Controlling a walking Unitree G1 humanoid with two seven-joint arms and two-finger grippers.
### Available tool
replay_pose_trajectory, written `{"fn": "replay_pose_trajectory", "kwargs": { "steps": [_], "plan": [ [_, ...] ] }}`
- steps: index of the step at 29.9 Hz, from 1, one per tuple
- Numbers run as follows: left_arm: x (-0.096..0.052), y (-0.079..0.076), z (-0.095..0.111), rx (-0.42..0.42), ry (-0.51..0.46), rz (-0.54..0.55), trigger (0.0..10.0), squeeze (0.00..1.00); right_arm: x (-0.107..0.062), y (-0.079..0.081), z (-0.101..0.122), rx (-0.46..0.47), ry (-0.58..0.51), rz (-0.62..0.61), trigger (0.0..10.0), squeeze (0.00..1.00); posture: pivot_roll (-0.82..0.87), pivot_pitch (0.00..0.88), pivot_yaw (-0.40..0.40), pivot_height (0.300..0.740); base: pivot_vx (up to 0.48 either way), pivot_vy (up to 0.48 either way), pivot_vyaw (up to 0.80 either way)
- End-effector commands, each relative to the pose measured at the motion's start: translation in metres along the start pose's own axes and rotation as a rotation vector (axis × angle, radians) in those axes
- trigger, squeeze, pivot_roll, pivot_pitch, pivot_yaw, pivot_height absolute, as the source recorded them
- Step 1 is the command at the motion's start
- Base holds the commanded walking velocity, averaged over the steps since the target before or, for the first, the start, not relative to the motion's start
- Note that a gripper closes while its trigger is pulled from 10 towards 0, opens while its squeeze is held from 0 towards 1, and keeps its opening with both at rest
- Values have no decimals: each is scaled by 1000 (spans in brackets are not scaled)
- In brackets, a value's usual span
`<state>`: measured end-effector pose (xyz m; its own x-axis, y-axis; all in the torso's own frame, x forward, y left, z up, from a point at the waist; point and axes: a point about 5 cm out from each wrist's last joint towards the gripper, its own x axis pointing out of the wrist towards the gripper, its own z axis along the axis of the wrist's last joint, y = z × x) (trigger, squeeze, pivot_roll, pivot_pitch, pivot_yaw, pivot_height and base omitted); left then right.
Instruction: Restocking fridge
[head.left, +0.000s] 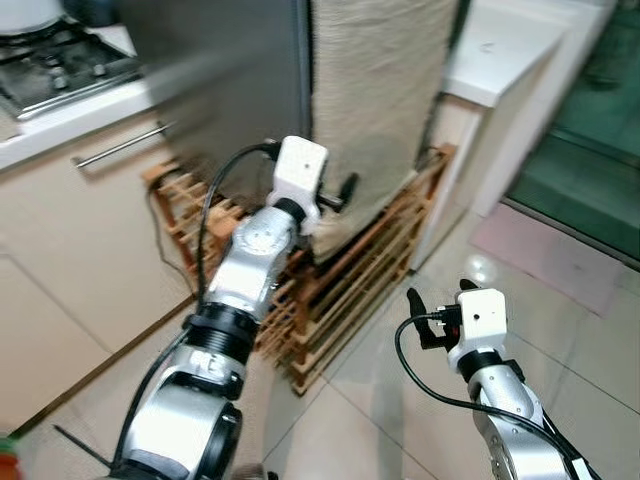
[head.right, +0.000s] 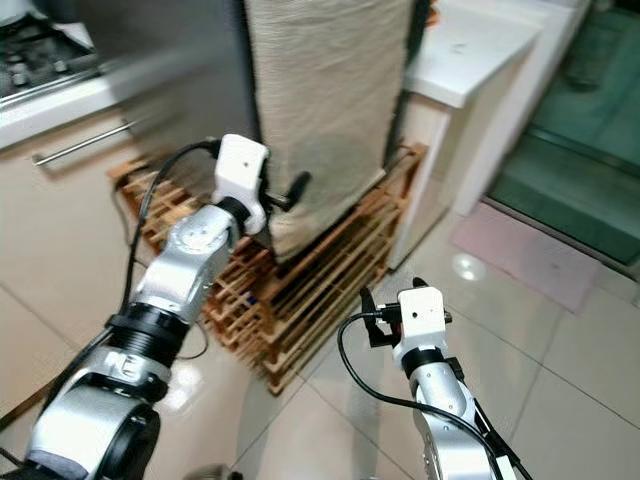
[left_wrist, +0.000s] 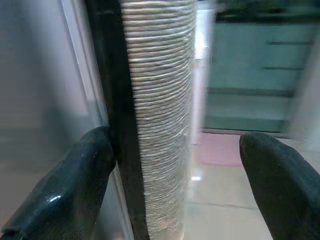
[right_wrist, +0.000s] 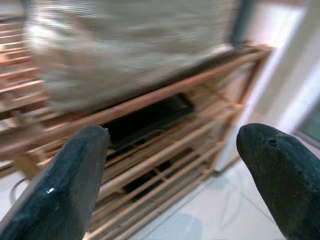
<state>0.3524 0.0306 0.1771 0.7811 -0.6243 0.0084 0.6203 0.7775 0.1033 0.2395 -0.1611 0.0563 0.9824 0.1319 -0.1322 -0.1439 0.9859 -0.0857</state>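
Observation:
The fridge (head.left: 230, 90) is a tall grey box with a beige woven cloth (head.left: 375, 100) hanging down its front. It stands on a low wooden slatted rack (head.left: 350, 290). My left gripper (head.left: 345, 192) is raised to the lower front corner of the fridge and is open. In the left wrist view the cloth-covered edge (left_wrist: 157, 125) and a dark strip (left_wrist: 112, 75) stand between the two fingers (left_wrist: 65, 185), one finger close against the strip. My right gripper (head.left: 438, 292) hangs low to the right, open and holding nothing, facing the rack (right_wrist: 165, 115).
A counter with a gas hob (head.left: 60, 60) and a drawer with a metal handle (head.left: 120, 147) lie to the left. A white counter (head.left: 500, 55) stands right of the fridge. Beyond it are a pinkish mat (head.left: 550, 255) and a green glass door (head.left: 600, 150). The floor is tiled.

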Motion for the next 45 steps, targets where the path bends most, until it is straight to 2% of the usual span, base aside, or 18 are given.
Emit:
{"fn": "replay_pose_trajectory", "kwargs": {
  "steps": [1,2,4,5,8,10,12,15,17,20,23,24,25,28,31,33,39,45],
  "plan": [
    [11,-44,11,-4,-21,-214,10000,0,-2,-1,-6,-13,32,12,10000,0,-75,65,13,740,0,0,0],
    [11,-44,11,-4,-21,-214,10000,0,-2,-1,-6,-13,32,12,10000,0,-75,65,13,740,0,0,0],
    [11,-72,37,-65,-109,-367,10000,0,-9,-4,-22,-41,88,22,10000,0,-68,68,15,740,0,0,0],
    [11,-72,37,-65,-109,-367,10000,0,-9,-4,-22,-41,88,22,10000,0,-68,68,15,740,0,0,0],
    [-1,-107,82,-203,-252,-604,10000,0,-15,-7,-33,-54,131,21,10000,0,-66,69,21,740,0,0,0],
    [-7,-107,100,-303,-303,-639,10000,0,-15,-7,-35,-53,135,22,10000,0,-66,69,23,740,0,0,0],
    [-8,-106,104,-326,-313,-645,10000,0,-15,-6,-35,-52,136,23,10000,0,-66,69,23,740,0,0,0],
    [-14,-73,115,-438,-356,-551,10000,0,-10,0,-39,-49,139,39,10000,0,-51,66,16,740,0,0,0],
    [-20,-48,111,-398,-360,-433,10000,0,-6,4,-41,-52,137,55,10000,0,-44,63,14,740,0,0,0],
    [-25,-40,107,-376,-344,-389,10000,0,-5,5,-42,-55,132,61,10000,0,-44,63,14,740,0,0,0],
    [-39,6,75,-273,-224,-132,10000,0,1,3,-48,-55,140,59,10000,0,-24,52,12,740,0,0,0],
    [-39,6,75,-273,-224,-132,10000,0,1,3,-48,-55,140,59,10000,0,-24,52,12,740,0,0,0],
    [-46,22,63,-219,-183,-44,10000,0,3,1,-49,-56,142,58,10000,0,-20,47,12,740,0,0,0],
    [-50,30,58,-188,-159,2,10000,0,4,1,-50,-57,143,58,10000,0,-17,42,11,740,0,0,0],
    [-82,80,29,-116,-74,303,10000,0,11,-6,-46,-60,122,49,10000,0,8,19,6,740,0,0,0],
    [-102,97,14,-68,-26,444,10000,0,15,-7,-39,-55,94,45,10000,0,16,12,4,740,0,0,0],
    [-125,99,-11,12,45,567,10000,0,27,-3,-21,-66,24,48,10000,0,33,0,1,740,0,0,87],
    [-124,82,-24,60,82,544,10000,0,35,-1,-12,-75,-4,47,10000,0,40,0,-5,740,0,0,750]
  ]
}}
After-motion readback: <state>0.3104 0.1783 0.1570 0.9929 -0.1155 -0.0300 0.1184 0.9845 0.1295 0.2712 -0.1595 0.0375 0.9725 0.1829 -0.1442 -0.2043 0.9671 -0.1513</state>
